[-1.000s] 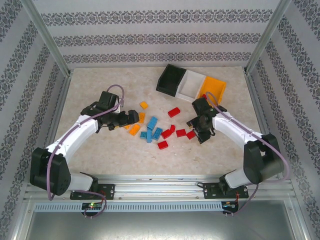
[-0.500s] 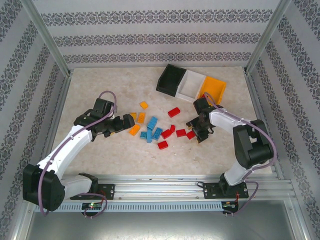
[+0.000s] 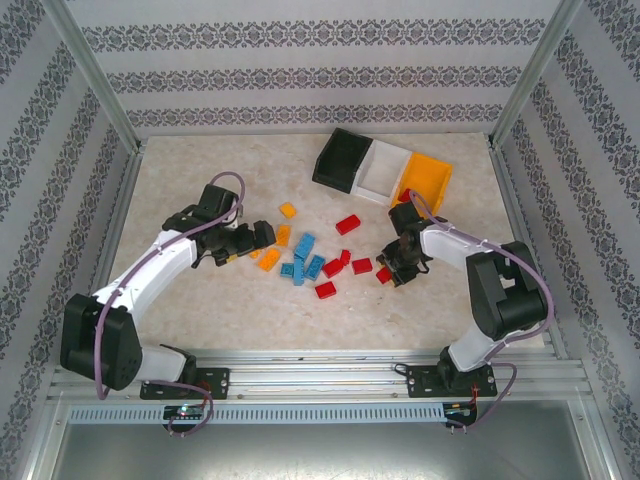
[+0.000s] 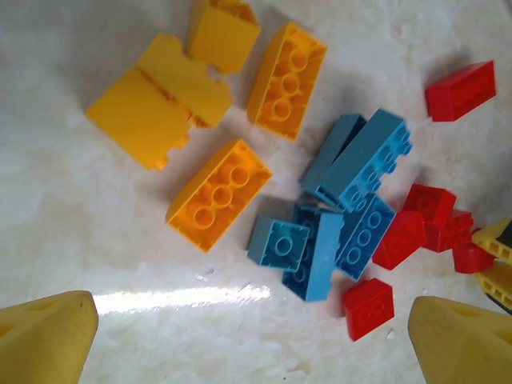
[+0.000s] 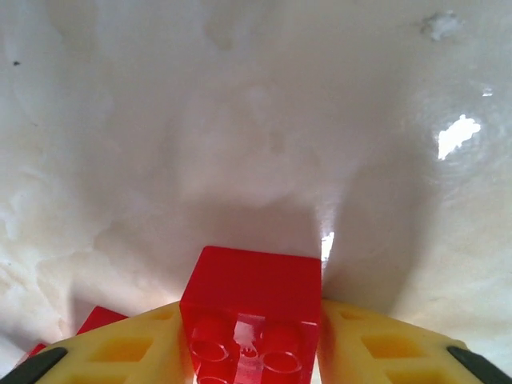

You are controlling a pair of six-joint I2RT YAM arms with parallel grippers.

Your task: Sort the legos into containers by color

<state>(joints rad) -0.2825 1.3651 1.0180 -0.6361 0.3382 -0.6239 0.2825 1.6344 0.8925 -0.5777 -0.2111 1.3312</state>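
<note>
Two yellow fingers (image 5: 384,348) of your right end effector (image 5: 252,356) press against opposite sides of a small red rectangular plastic brick (image 5: 252,296), so this end effector is grasping it. The brick's studded face is turned toward the wrist camera, and the pale marbled worktop (image 5: 240,120) lies close behind it; you cannot tell whether the brick is lifted clear. From above, the same end effector (image 3: 390,272) sits low over the right half of the worktop, on the near side of the bins, with loose red bricks (image 3: 362,265) just to its left.

Your left end effector (image 4: 256,344) is released. Its yellow fingertips (image 4: 48,336) stand wide apart at the lower corners of the wrist view, with bare worktop between them. From above it (image 3: 262,236) hovers left of centre, right beside the scattered pile.

Ahead of those open fingers lie five orange-yellow plastic bricks (image 4: 220,192), two with hollow undersides up. To their right is a tight cluster of blue plastic bricks (image 4: 336,208), some leaning on each other, and beyond that more red ones, touching the blue cluster.

Toward the far right corner of the worktop, three joined plastic bins sit in a slanted row: black (image 3: 340,160), white (image 3: 380,172) and orange (image 3: 428,180).
</note>
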